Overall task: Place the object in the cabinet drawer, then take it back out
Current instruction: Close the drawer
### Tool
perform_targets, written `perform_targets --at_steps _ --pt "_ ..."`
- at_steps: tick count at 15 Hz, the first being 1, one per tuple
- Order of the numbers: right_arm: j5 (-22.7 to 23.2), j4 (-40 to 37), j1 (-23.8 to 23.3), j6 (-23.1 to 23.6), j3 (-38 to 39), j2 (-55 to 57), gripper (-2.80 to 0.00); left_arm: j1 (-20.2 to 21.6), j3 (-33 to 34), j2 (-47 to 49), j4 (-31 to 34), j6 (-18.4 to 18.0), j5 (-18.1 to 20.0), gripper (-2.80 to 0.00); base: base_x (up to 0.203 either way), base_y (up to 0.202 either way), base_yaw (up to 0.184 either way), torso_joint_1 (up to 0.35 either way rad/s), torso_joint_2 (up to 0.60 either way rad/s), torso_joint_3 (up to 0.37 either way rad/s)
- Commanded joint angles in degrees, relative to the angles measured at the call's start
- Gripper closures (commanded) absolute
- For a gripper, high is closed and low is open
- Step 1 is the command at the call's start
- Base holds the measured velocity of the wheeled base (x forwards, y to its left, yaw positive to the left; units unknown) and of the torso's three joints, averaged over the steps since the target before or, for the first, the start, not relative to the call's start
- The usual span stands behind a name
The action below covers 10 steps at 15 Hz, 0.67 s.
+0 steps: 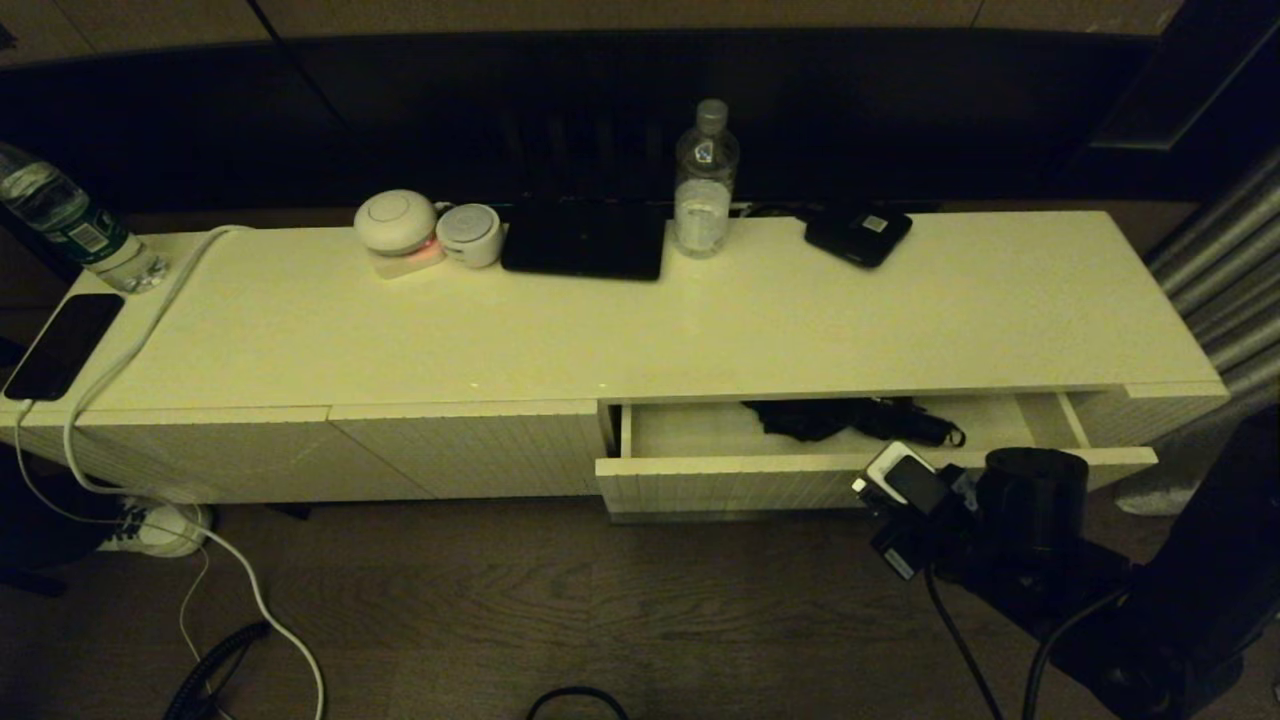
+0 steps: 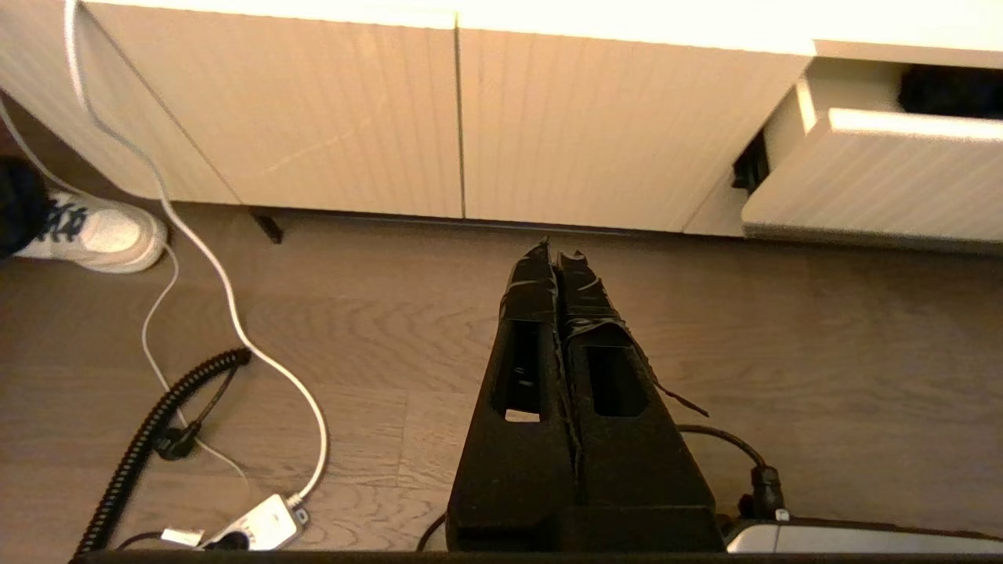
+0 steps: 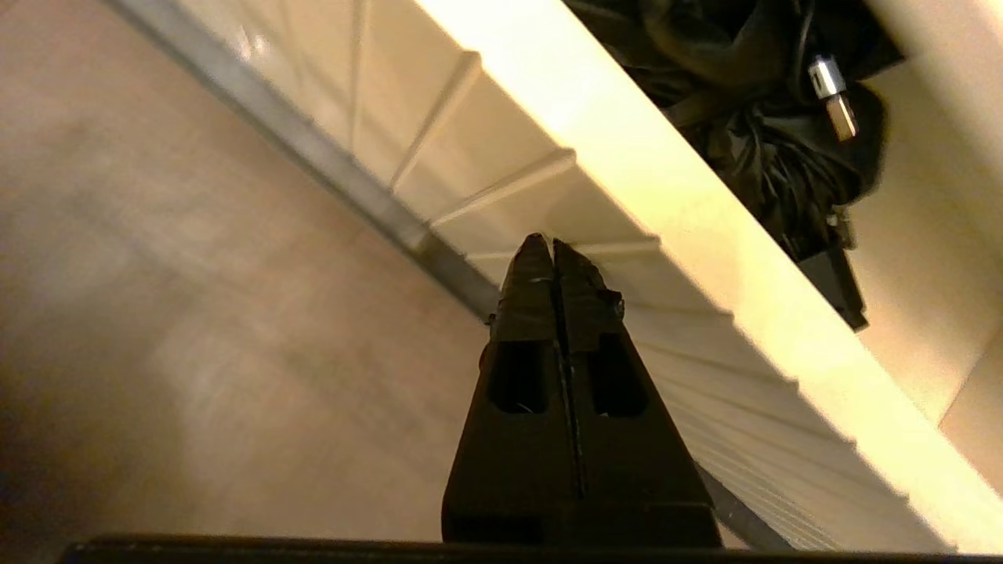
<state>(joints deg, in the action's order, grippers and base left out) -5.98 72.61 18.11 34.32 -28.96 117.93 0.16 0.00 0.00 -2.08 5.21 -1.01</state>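
The cabinet drawer (image 1: 740, 482) stands partly pulled out at the right of the white cabinet, its ribbed front (image 3: 705, 368) facing me. The object, a black folded umbrella (image 1: 850, 418), lies inside it along the back, with bunched fabric and its handle (image 3: 831, 274) in the right wrist view. My right gripper (image 3: 554, 244) is shut and empty, with its tips up against the drawer's ribbed front, below the rim (image 3: 674, 211). My right arm (image 1: 1030, 500) reaches in from the lower right. My left gripper (image 2: 558, 252) is shut and empty, well above the floor, back from the closed panels.
On the cabinet top (image 1: 900, 310) stand a water bottle (image 1: 705, 185), a flat black device (image 1: 858, 235), a dark pad (image 1: 585, 240), two round white gadgets (image 1: 395, 222) and a phone (image 1: 62, 345). A second bottle (image 1: 70, 225) is at the far left. White cable (image 2: 227, 305), a coiled black cord (image 2: 149, 439) and a shoe (image 2: 94, 231) lie on the floor.
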Motion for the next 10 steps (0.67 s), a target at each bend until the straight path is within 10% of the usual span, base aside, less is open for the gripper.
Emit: perform_targets --at_steps 1,10 --pt "0.1 1.5 -0.6 0.2 -1.9 2.7 0.00 0.0 0.0 -0.1 0.0 0.1 0.0 0.00 0.000 0.000 0.000 0.000 0.00 0.000" --pt "0.5 6.0 -1.9 0.1 -8.3 6.9 0.00 0.0 0.0 -0.1 0.0 0.1 0.0 0.00 0.000 0.000 0.000 0.000 0.00 0.000"
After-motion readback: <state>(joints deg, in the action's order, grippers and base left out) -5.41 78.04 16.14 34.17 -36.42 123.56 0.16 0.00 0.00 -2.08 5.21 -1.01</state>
